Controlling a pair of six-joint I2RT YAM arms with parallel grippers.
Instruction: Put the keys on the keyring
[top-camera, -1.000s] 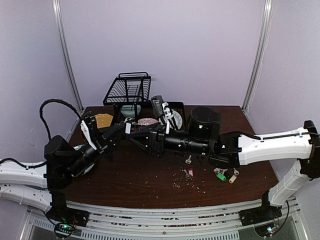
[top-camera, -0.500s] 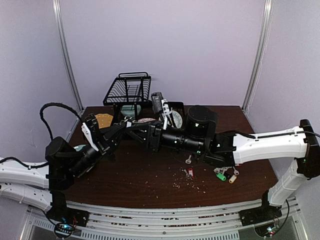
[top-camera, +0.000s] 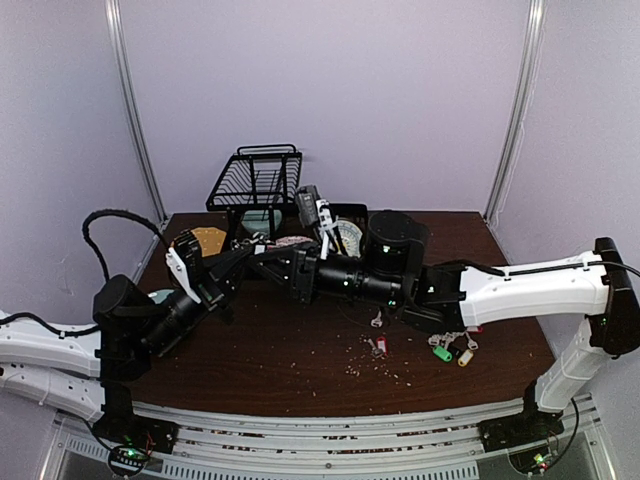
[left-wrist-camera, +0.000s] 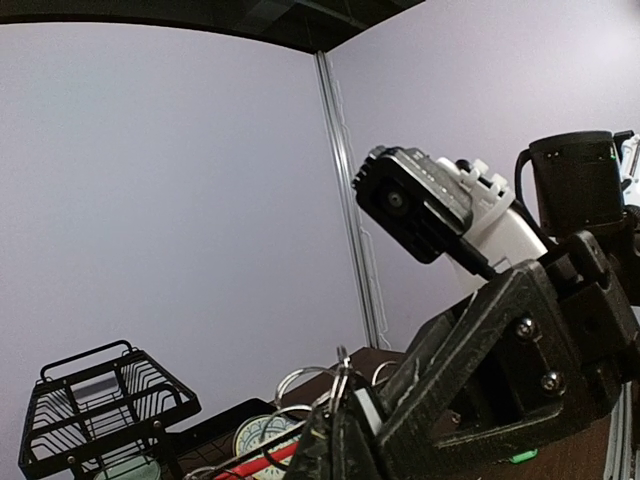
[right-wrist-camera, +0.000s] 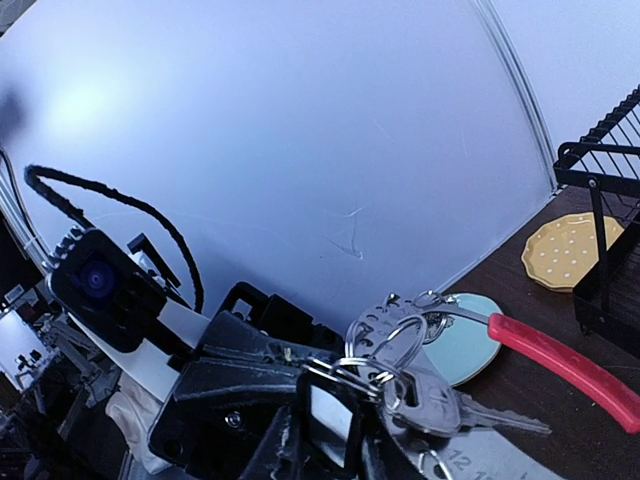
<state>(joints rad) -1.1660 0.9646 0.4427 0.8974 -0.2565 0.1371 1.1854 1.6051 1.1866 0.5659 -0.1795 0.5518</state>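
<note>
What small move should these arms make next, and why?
Probably the right gripper should ease the silver key fully onto the keyring. The key lies right at its rings, and the left gripper seems to hold the keyring aloft beside it.

The keyring, red arc and grey rings, hangs aloft; coloured-tag keys lie well apart.

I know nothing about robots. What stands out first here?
The left gripper and right gripper meet nose to nose above the middle of the dark wooden table. Between them is a grey metal hoop with one red arc, fringed with silver split rings. Silver keys with coloured tags lie at right.
</note>
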